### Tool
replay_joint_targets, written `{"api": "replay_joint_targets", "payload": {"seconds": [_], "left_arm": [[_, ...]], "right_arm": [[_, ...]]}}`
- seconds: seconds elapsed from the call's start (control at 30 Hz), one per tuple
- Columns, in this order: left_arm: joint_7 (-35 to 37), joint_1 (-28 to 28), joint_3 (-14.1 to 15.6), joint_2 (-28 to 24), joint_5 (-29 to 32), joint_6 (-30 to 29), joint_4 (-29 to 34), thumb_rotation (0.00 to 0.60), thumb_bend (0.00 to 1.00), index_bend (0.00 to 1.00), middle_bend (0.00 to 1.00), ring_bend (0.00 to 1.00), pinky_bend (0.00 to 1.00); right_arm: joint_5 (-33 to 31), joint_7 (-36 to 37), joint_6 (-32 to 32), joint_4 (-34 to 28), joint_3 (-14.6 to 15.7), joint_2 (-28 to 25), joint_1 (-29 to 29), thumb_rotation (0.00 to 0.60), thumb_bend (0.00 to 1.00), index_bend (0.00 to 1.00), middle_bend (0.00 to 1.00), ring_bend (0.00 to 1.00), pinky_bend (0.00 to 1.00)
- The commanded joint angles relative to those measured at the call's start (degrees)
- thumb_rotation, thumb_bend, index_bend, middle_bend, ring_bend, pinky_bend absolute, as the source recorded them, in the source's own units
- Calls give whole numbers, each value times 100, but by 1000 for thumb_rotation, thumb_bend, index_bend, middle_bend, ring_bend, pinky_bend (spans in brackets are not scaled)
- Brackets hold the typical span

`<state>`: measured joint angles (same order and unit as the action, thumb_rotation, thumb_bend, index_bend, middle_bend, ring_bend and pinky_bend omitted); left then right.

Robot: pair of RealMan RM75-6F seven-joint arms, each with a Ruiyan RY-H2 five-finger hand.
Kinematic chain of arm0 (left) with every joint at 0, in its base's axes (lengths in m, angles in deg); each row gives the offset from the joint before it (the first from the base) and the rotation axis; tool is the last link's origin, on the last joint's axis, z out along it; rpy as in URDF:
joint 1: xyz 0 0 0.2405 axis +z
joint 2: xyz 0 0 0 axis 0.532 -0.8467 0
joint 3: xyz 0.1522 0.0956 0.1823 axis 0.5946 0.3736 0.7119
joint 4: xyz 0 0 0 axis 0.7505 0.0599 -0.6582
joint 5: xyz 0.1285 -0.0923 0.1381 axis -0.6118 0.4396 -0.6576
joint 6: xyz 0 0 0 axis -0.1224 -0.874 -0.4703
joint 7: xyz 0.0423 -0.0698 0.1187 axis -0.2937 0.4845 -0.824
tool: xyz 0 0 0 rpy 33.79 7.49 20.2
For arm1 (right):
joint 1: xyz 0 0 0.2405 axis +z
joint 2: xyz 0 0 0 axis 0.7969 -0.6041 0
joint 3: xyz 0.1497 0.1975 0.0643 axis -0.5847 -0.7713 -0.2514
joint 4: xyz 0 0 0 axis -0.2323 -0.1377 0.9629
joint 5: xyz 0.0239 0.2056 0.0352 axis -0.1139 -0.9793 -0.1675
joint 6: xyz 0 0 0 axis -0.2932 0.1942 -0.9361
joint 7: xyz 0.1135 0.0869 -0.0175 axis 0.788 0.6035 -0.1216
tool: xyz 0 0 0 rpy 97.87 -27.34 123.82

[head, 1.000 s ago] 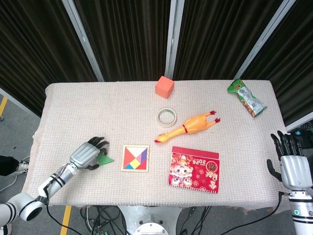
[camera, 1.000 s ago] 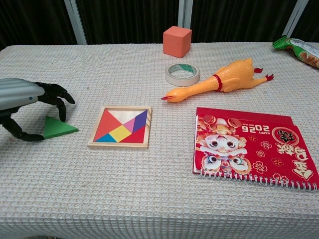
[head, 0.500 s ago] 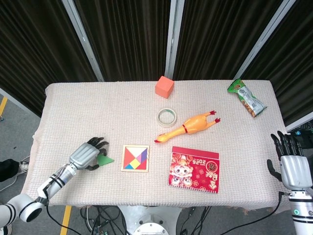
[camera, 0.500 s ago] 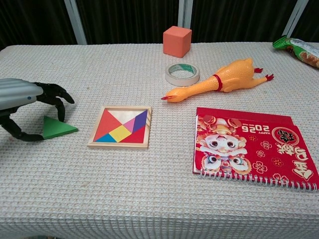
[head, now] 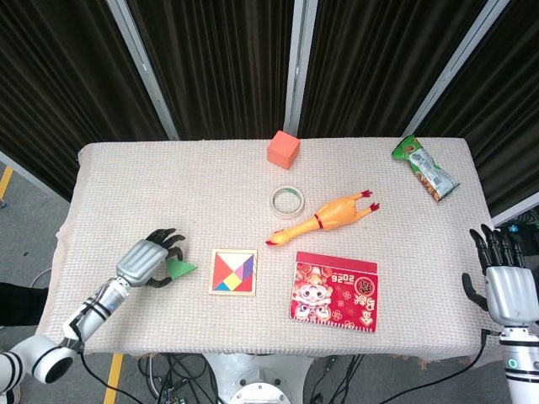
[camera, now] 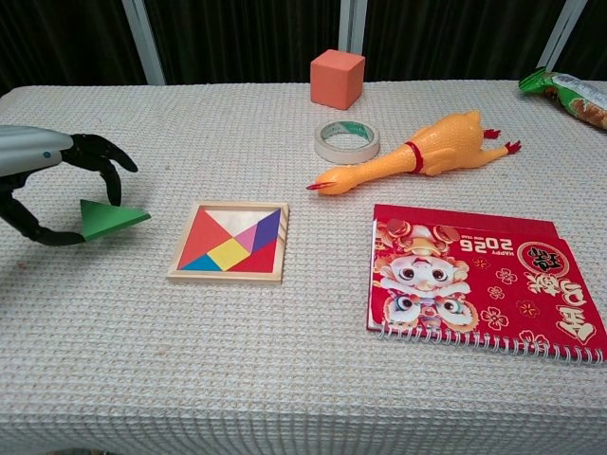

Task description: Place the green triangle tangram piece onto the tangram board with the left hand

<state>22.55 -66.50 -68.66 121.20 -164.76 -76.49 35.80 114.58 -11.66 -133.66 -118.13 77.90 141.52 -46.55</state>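
— Where is the flat green triangle tangram piece (camera: 111,218) at this moment?

— At about eight o'clock on the cloth-covered table (head: 168,185), just beside the square wooden tangram board with coloured tiles (head: 233,272), off its nine o'clock edge and not on it. In the chest view the piece looks raised off the cloth and slightly tilted.

— And the left hand (head: 150,259)?

— Its black fingers (camera: 106,161) curl down over the triangle's far side while the thumb hooks in from below at the near side, so the piece is pinched between them. The silver back of the hand faces up, and the forearm runs off toward seven o'clock.

— The right hand (head: 509,286)?

— Well away, past the table's four o'clock corner. Its fingers point up and stand apart, and it holds nothing.

— What else lies on the table?

— An orange foam cube (head: 284,149) at twelve o'clock. Near the centre a roll of pale tape (head: 288,200), and just at its four o'clock a yellow rubber chicken (head: 327,215), its beak aimed toward the board. A red spiral-bound 2026 calendar (head: 334,291) sits at the board's three o'clock, apart from it. A green snack packet (head: 425,167) lies toward two o'clock by the far corner.

— Is the board full?

— It shows red, orange, yellow, blue, purple and pink tiles; I cannot tell whether a gap is left.
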Motion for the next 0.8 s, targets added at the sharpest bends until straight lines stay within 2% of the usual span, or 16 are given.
{"api": "replay_joint_targets", "payload": {"seconds": [0.03, 0.23, 0.47, 0.6, 0.8], "left_arm": [[-261, -17, -177, -143, 405, 137, 427, 600, 270, 413, 124, 0, 99], [-1180, -47, -445, -84, 1150, 76, 956, 600, 265, 413, 124, 0, 98], [-2422, -118, -682, 405, 2255, -234, 1367, 600, 264, 414, 124, 0, 84], [-2965, -239, -805, 626, 2819, -390, 1585, 600, 265, 418, 124, 0, 84], [-3386, -393, -973, 936, 3440, -640, 1787, 600, 265, 426, 124, 0, 83]], "right_arm": [[-4, 60, -3, 16, -25, -10, 12, 600, 346, 0, 0, 0, 0], [39, 118, -61, 6, -36, -30, 7, 600, 346, 0, 0, 0, 0], [21, 146, -69, 27, -35, -37, -8, 600, 345, 0, 0, 0, 0], [31, 153, -70, 31, -35, -37, -4, 600, 346, 0, 0, 0, 0], [31, 169, -51, 43, -28, -31, 3, 600, 346, 0, 0, 0, 0]]}}
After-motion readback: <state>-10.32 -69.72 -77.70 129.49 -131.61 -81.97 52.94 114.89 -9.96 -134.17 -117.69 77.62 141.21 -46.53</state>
